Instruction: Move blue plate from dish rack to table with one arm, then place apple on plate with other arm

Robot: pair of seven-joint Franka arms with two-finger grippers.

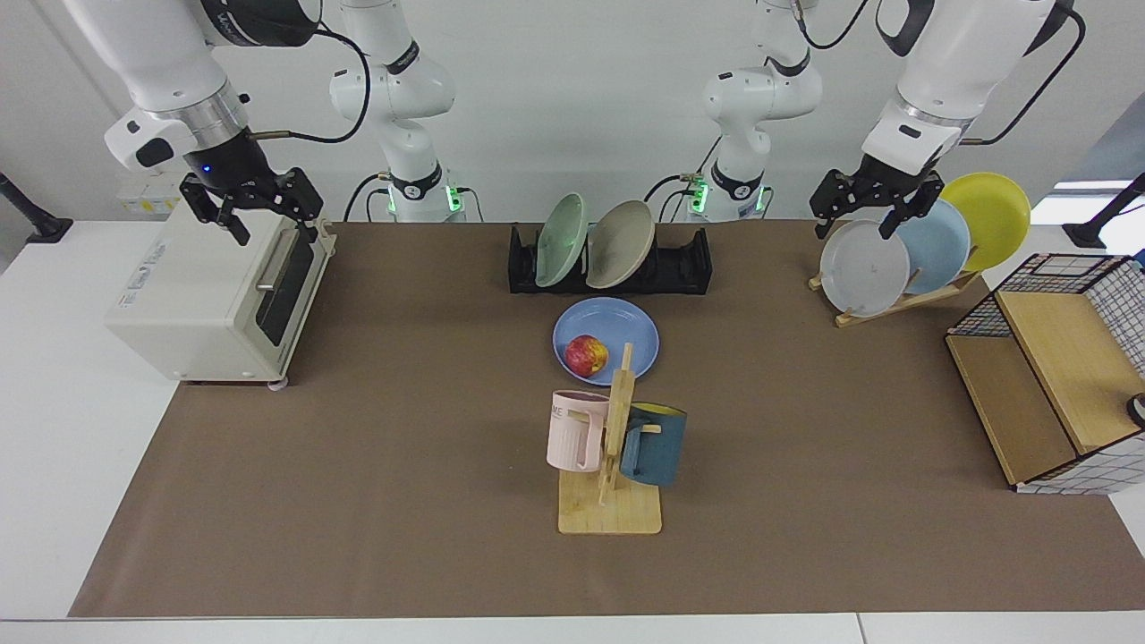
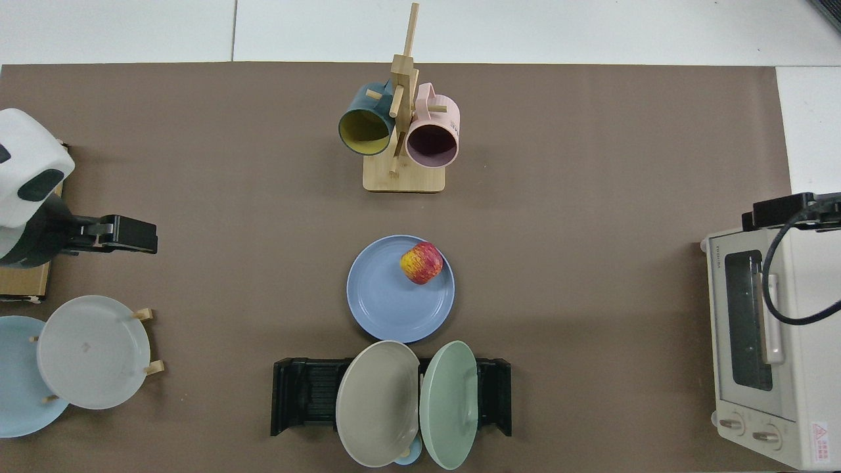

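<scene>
Apple [image 1: 586,355] resting on blue plate [image 1: 626,333], plate flat on table [image 1: 402,465] mid-mat, just in front of dish rack [image 1: 684,264]. Right gripper [image 1: 252,204] raised over toaster oven [image 1: 206,295] at mat's edge, fingers spread, empty. Left gripper [image 1: 875,202] above mat in front of wooden plate stand [image 1: 930,292], fingers spread, empty.

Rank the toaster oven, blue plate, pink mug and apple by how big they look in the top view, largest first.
1. toaster oven
2. blue plate
3. pink mug, though it hangs nearer the camera, so its look is flattered
4. apple
</scene>
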